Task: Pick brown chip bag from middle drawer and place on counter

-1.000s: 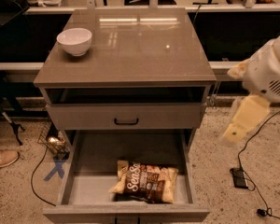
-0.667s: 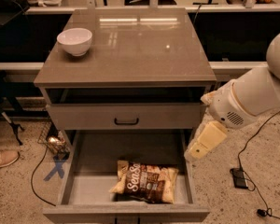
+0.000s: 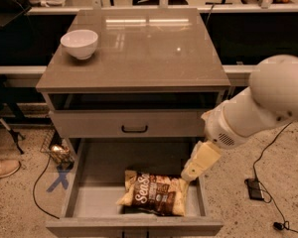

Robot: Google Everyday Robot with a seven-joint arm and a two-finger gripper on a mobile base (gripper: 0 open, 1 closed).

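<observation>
The brown chip bag [image 3: 156,193] lies flat on the floor of the open middle drawer [image 3: 75,185], toward its front right. The white arm reaches in from the right. Its cream gripper [image 3: 194,163] points down-left over the drawer's right side, with its tip just above the bag's right end. It holds nothing that I can see. The glossy grey-brown counter [image 3: 144,48] tops the cabinet and carries only a white bowl [image 3: 80,43] at its back left.
A shallower drawer front with a black pull [image 3: 134,129] sits above the open drawer. Cables and a small black box [image 3: 255,188] lie on the floor at right. A shoe [image 3: 2,168] and a blue tape cross [image 3: 59,178] are at left.
The arm has swung in from the right, leftward and down. The gripper has gone from beside the cabinet to over the drawer's right side, by the bag. The bag has not moved.
</observation>
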